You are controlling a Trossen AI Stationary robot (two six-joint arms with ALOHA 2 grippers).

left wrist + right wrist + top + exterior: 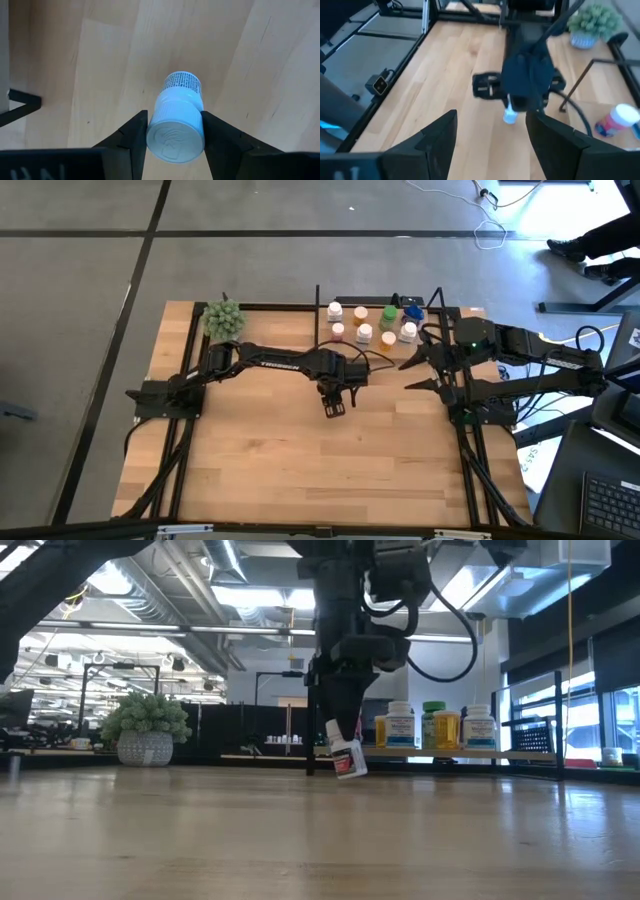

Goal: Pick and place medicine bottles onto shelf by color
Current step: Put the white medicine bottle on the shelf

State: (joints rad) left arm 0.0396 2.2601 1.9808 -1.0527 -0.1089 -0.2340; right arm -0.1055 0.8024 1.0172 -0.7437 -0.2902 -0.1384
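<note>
The left gripper [175, 137] is clamped on the white cap of a small bottle [179, 115], which hangs tilted just above the table [300, 470], near its middle and short of the shelf [445, 312]. The other bottles [372, 325] stand on the shelf board. The right gripper [415, 372] waits by the shelf's right side with its fingers spread and nothing between them.

The bottle looks light and rigid, probably smooth plastic. The cap offers a ridged, firmer hold than the labelled body, yet a grip that high lets the body swing, as the tilt suggests. It should be set down gently so it lands upright.
</note>
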